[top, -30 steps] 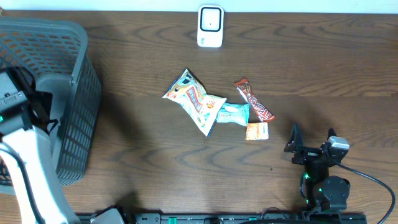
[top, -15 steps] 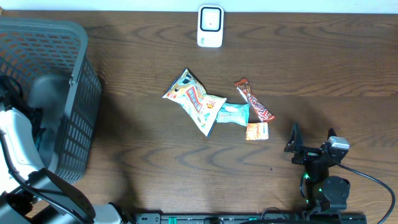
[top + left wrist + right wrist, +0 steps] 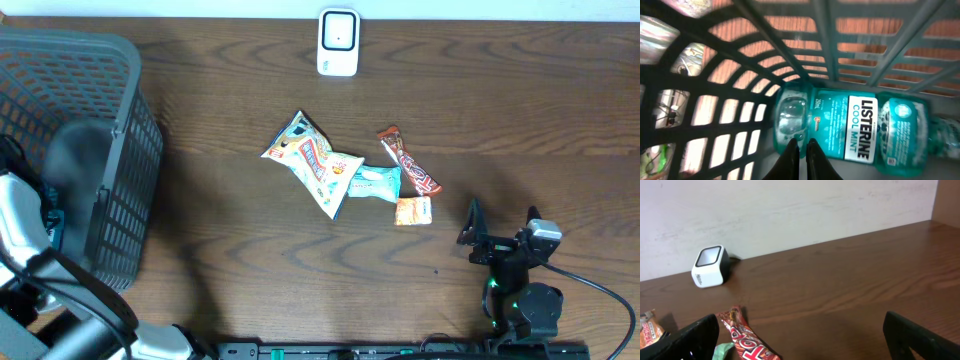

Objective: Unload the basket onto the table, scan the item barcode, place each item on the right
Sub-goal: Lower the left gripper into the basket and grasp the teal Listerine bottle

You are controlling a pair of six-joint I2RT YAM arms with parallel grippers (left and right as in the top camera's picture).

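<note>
A teal Listerine Cool Mint mouthwash bottle (image 3: 860, 130) lies on its side on the floor of the grey mesh basket (image 3: 110, 90). My left gripper (image 3: 801, 145) is inside the basket, its jaws shut with nothing between them and its tips right in front of the bottle's base end. Overhead, the left arm (image 3: 22, 235) shows, at the basket's left side. The white barcode scanner (image 3: 338, 42) stands at the table's far edge and appears again as the scanner (image 3: 710, 266). My right gripper (image 3: 503, 222) rests wide open near the front right, empty.
Mid-table lie a chips bag (image 3: 312, 160), a teal packet (image 3: 372, 181), a red candy bar (image 3: 408, 172) and a small orange packet (image 3: 412, 210). The basket walls (image 3: 790, 55) close in around the left gripper.
The left arm has shifted toward the front-left corner beside the basket, and its jaws have gone from open to shut. The right arm has not moved.
</note>
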